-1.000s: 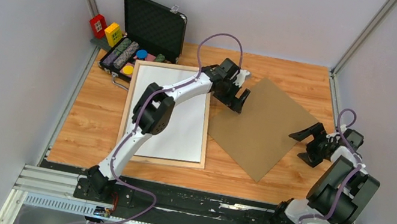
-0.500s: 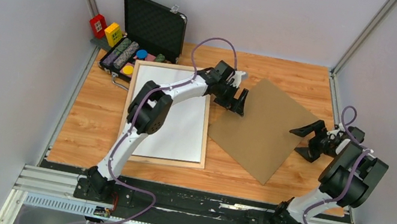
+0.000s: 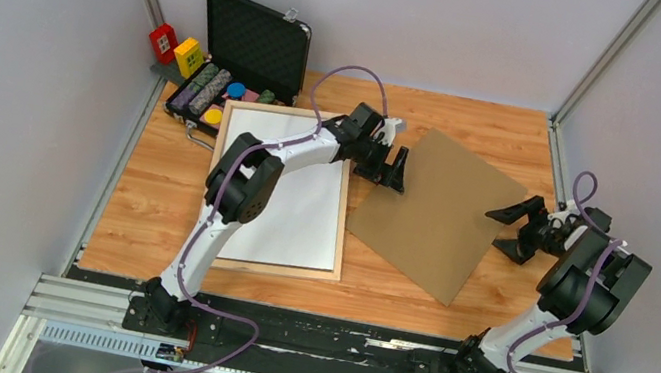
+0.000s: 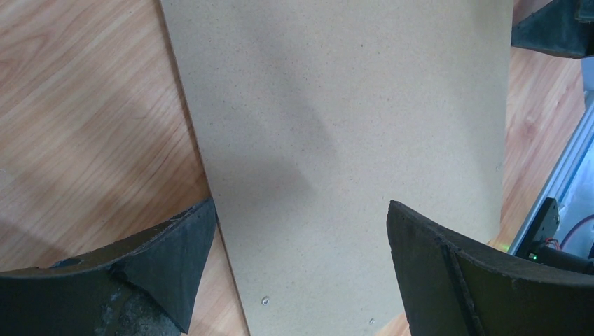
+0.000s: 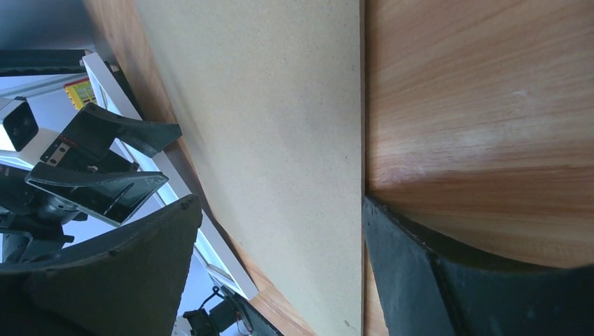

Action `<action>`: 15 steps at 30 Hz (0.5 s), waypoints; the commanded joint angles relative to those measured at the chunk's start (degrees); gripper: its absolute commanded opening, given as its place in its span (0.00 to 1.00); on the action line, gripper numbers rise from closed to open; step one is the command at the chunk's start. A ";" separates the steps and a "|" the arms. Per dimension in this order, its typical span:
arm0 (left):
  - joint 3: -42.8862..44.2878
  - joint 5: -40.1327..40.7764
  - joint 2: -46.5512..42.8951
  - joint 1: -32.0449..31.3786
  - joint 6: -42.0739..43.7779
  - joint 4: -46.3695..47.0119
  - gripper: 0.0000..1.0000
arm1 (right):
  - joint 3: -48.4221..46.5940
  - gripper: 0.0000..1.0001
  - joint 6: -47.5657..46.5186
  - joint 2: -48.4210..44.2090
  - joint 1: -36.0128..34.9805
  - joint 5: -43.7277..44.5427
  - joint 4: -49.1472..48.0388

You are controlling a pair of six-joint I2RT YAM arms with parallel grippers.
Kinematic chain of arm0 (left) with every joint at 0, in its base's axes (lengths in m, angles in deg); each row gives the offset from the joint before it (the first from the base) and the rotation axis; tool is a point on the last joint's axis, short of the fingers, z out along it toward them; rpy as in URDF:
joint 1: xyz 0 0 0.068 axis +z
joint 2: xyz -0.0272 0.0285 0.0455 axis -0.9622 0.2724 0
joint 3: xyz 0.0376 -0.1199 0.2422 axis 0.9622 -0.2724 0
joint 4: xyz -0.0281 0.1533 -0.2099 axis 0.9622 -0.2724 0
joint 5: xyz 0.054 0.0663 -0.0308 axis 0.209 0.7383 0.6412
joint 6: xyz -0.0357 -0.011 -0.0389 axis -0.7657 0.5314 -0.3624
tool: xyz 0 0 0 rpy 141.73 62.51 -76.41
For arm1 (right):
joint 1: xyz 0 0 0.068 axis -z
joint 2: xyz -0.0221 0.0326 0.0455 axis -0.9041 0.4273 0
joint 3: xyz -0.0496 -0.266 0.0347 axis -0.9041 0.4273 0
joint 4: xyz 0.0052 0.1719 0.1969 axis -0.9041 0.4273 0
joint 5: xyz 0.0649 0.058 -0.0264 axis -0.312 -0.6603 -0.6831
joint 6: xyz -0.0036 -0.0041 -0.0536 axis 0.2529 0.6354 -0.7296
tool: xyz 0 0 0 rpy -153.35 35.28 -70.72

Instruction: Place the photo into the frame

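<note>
The pale wood frame (image 3: 272,267) lies flat at centre-left with a plain white sheet (image 3: 298,206) inside it. No dark printed side shows, so I cannot tell whether that sheet is the photo. The brown backing board (image 3: 433,214) lies flat to the right of the frame. My left gripper (image 3: 390,171) is open and empty over the board's left edge (image 4: 350,140), its jaws astride that edge (image 4: 301,238). My right gripper (image 3: 504,231) is open and empty at the board's right corner, with the board (image 5: 280,140) between its jaws (image 5: 280,238).
An open black case (image 3: 254,42) with foam lining stands at the back left, with coloured pieces in its tray. A red block (image 3: 163,41) and a yellow block (image 3: 188,54) sit beside it. Grey walls close in on both sides.
The backing board has turned a little counter-clockwise on the table. The right gripper has moved further away along the board's right corner. The left gripper has turned slightly.
</note>
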 commanded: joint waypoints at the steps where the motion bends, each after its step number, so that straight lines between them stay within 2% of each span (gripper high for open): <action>1: -3.27 -6.42 2.11 -3.10 -3.60 -5.17 0.98 | -1.35 0.87 -1.10 -1.93 -0.97 -5.88 1.60; 15: -4.21 -7.67 0.77 -5.42 -3.40 -3.85 1.00 | -4.84 0.84 -1.99 -10.40 -1.05 -18.91 6.78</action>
